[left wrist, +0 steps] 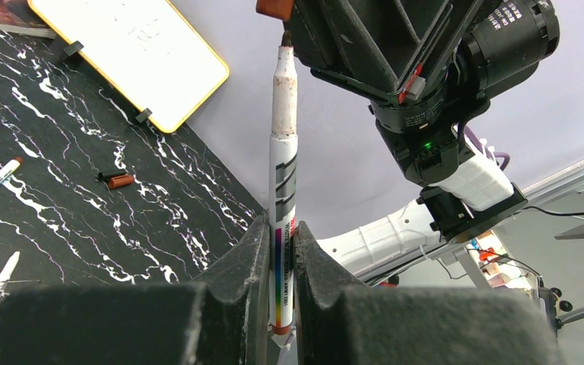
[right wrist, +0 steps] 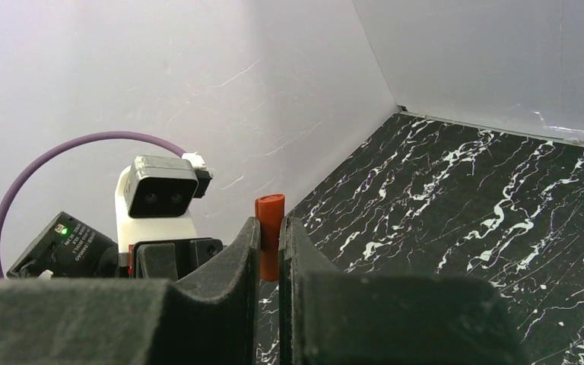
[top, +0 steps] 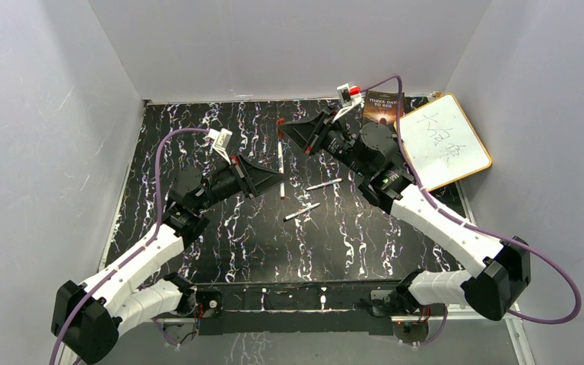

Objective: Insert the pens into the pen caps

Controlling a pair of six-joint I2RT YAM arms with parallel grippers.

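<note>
Left gripper (left wrist: 283, 232) clamped on pen (left wrist: 284, 152), mid-barrel. Right gripper (right wrist: 270, 228) pinching reddish-brown cap (right wrist: 269, 209). Pen tip right at cap mouth; can't tell if it's inside. Pen has white barrel, rainbow stripe by grip, reddish smear near tip. Two other pens (top: 323, 185) (top: 302, 212) lie on marble table (top: 198, 152). Loose caps (left wrist: 122, 181), one dark and one reddish, lie together near whiteboard (left wrist: 133, 53).

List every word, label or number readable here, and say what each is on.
"THREE DAY TO SEE": cover of the dark book.
Handwriting on the whiteboard: illegible scribbles.
Print on the held pen: too blurred.
Label on the right arm's motor: too small.
</note>
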